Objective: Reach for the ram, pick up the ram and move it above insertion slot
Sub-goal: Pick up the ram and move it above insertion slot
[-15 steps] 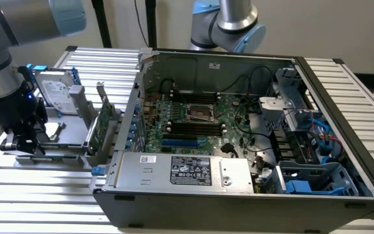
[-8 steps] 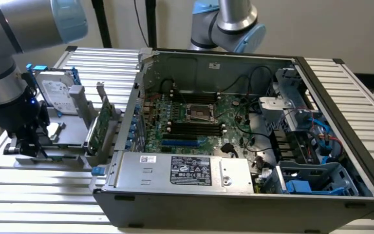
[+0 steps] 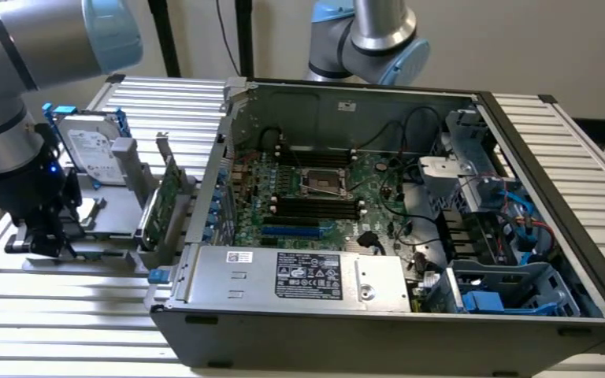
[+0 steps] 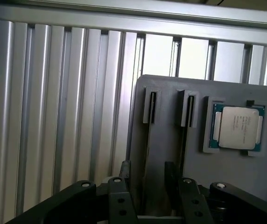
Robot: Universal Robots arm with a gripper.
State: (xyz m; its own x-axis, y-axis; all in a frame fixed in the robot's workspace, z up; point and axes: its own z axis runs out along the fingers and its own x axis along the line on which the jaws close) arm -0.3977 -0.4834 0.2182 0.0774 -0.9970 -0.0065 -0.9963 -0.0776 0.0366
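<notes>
Arm (image 3: 9, 79) segments drop steeply from a thick grey joint high above, through a black wrist section, to the gripper (image 3: 45, 240), which points straight down at the near end of a grey fixture (image 3: 113, 209) on the slatted aluminium table (image 3: 72, 315). The tool sits low, close to the fixture's surface.

From the wrist, the gripper (image 4: 146, 170) is released. Its two black fingers (image 4: 124, 170) stand apart, one on each side of the ram (image 4: 146, 149). The ram shows edge-on as a thin greyish strip standing in the fixture (image 4: 227, 172). It runs from the gap between the fingers straight ahead to a notched end post. The pictures do not settle whether the pads touch the strip, but a gap shows on both sides of it. Just beside the ram, outside one finger, a second dark groove runs parallel to it. Beyond that groove a square silver processor (image 4: 236, 127) lies flat in a recess. The ribbed table (image 4: 54, 116) lies on the gripper's other side.

In the exterior view, a silver hard drive (image 3: 87, 146) with blue rails stands behind the gripper. A green expansion card (image 3: 161, 209) stands between the gripper and the open computer case (image 3: 387, 339). The insertion slot (image 3: 313, 209) is one of several parallel black sockets on the motherboard. It lies inside that case, well apart from the gripper, toward the exterior view's right.
</notes>
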